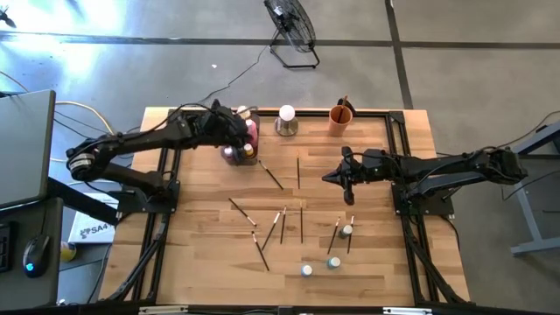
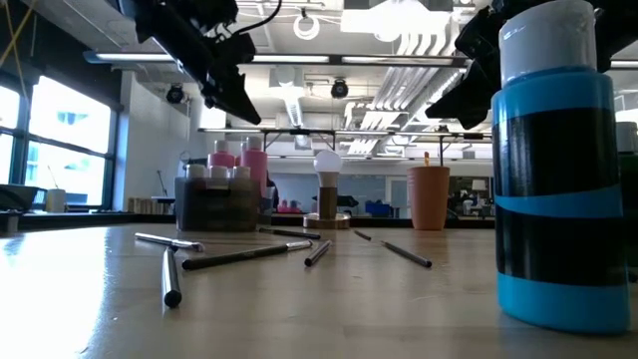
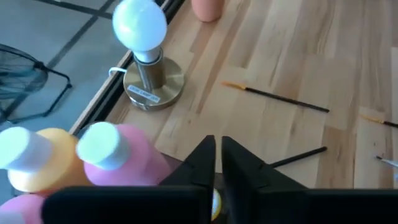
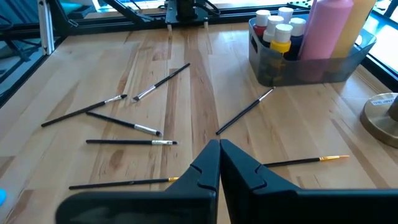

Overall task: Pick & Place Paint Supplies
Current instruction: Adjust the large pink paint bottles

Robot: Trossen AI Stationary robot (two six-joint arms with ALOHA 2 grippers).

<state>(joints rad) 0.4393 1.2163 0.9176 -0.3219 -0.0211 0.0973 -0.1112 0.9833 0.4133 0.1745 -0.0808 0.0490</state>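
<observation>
A grey tray (image 1: pixel 239 150) at the far left of the table holds pink bottles (image 3: pixel 134 165), a yellow bottle (image 3: pixel 46 165) and small white-capped bottles (image 4: pixel 277 28). My left gripper (image 3: pixel 217 155) hangs shut just above the tray, with nothing between its fingertips. Several thin dark paintbrushes (image 1: pixel 271 175) lie scattered flat on the middle of the table. Three tiny bottles (image 1: pixel 346 230) stand near the front right, one of them the blue one (image 2: pixel 553 170). My right gripper (image 1: pixel 327 178) is shut and hangs over the table right of centre, above the brushes (image 4: pixel 134 142).
A white ball on a brass base (image 1: pixel 286 118) and an orange cup (image 1: pixel 340 116) stand at the far edge, right of the tray. A black frame (image 1: pixel 398 149) borders the table. Bare wood lies between the brushes and the near edge.
</observation>
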